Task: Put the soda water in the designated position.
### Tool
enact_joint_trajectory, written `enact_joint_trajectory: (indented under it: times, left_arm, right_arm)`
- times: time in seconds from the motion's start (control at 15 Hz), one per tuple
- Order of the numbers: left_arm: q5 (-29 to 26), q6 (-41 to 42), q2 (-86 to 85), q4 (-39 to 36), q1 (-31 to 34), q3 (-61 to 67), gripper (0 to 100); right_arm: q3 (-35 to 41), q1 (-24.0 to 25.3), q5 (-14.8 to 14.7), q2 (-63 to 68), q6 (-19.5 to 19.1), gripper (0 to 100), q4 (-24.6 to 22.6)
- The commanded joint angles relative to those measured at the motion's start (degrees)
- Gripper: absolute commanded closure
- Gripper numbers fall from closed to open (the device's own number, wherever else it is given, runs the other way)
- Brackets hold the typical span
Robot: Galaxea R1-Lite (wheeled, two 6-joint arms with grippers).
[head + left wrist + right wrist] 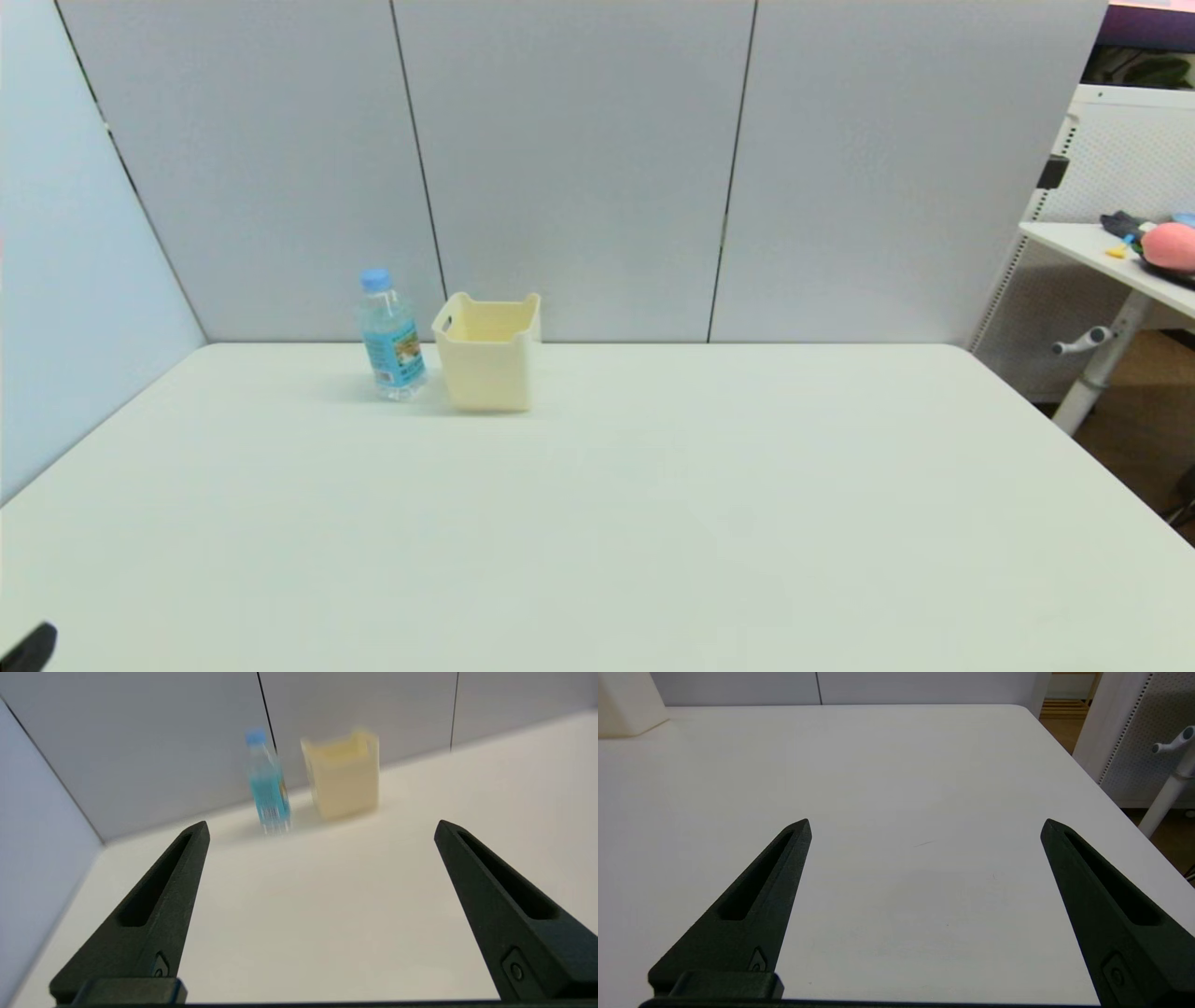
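A small bottle of soda water [390, 338] stands upright near the back of the white table [653, 523], well ahead of the left gripper [320, 828] and a little toward that gripper's left finger, its long axis vertical and its blue cap on top. The left gripper's fingers are spread wide and hold nothing; in the head view only a dark tip of it shows at the table's near left corner. A cream bin [488, 353] sits just beside the bottle, on the side toward the robot's right, with a narrow gap between them. The right gripper [924, 826], likewise spread and empty, hangs over bare tabletop farther from the bottle, so the left arm looks the nearer for the reach. The left wrist view frames bottle and bin together between its fingers; the right wrist view shows only a corner of the bin and no bottle. The designated position carries no visible mark.
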Motion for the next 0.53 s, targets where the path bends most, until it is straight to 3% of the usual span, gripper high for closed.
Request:
enact_joint_trajectory:
  times: [0.07,0.2,0.33,0.53]
  left_arm:
    - [9.53,1.09,-15.35,5.59,-0.68,9.99,0]
    - [17.27,2.14,-18.25,4.71,-1.12,15.44,0]
    - [16.48,1.44,-18.25,0.58,-1.12,18.61,0]
    - [14.02,-0.32,-18.25,3.83,-1.12,18.52,0]
  right_arm:
    - [0.0,0.0,0.0,0.07,-0.01,0,0.0]
    - [0.0,0.0,0.0,0.07,-0.01,0,0.0]
    - [0.0,0.0,0.0,0.07,-0.01,0,0.0]
    - [0.0,0.0,0.0,0.07,-0.01,0,0.0]
